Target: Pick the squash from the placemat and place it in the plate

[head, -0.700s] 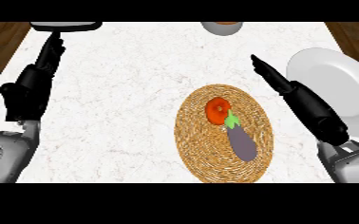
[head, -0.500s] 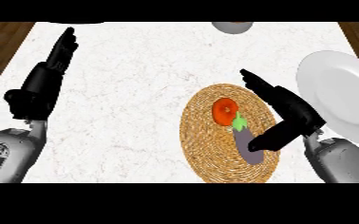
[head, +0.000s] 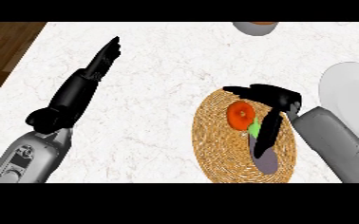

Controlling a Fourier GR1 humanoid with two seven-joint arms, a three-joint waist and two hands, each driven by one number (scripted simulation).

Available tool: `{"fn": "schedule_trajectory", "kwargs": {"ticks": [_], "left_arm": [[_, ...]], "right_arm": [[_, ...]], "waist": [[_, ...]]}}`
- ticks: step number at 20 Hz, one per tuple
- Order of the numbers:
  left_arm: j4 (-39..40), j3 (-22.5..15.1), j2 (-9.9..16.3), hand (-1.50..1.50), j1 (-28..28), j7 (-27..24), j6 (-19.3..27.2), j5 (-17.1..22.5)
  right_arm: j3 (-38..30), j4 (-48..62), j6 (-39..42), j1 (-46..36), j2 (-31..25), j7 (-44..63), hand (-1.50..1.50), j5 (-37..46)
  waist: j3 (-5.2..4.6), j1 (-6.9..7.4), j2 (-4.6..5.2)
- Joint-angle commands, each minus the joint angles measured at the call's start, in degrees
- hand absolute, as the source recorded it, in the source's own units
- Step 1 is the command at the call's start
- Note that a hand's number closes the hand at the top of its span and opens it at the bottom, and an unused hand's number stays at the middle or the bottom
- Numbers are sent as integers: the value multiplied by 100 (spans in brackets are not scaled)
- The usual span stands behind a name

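Observation:
A round woven placemat (head: 217, 142) lies right of centre. On it sit an orange-red round vegetable (head: 240, 115) and, just below it, a grey-purple long vegetable (head: 263, 160) with a green stem (head: 254, 129); which one is the squash I cannot tell. My right hand (head: 279, 98) hovers over the mat's upper right. Its thumb lies along the long vegetable and its straight fingers point left above the orange one. It is open. The white plate (head: 342, 89) shows at the right edge, partly cut off. My left hand (head: 79, 89) rests open at the left, fingers up.
A grey bowl (head: 255, 27) stands at the counter's far edge, upper right. Brown wooden floor (head: 15, 42) shows past the counter's left edge. My right forearm (head: 328, 142) covers the counter between mat and plate.
My right hand has swung left from beside the plate to over the placemat, its thumb now down along the long vegetable. The left hand stays raised and open.

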Motion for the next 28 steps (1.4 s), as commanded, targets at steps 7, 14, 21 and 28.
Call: {"fn": "schedule_trajectory", "kwargs": {"ticks": [7,14,21,28], "left_arm": [[199,402,177,0,369,-325,-433,360],[266,228,-53,0,452,-466,-306,27],[250,330,-64,0,579,-433,-414,68],[191,403,-120,0,427,-339,-440,-15]], "right_arm": [[505,2313,1248,-2495,1118,-6,-150,908],[156,4161,2501,-3469,1937,1146,-150,212],[331,5155,3192,-4208,2091,1244,-150,507],[219,6193,3035,-4628,2121,899,-150,797]], "waist": [[-1,-385,-155],[-6,-515,-167],[-1,-497,-161],[3,-391,-95]]}}
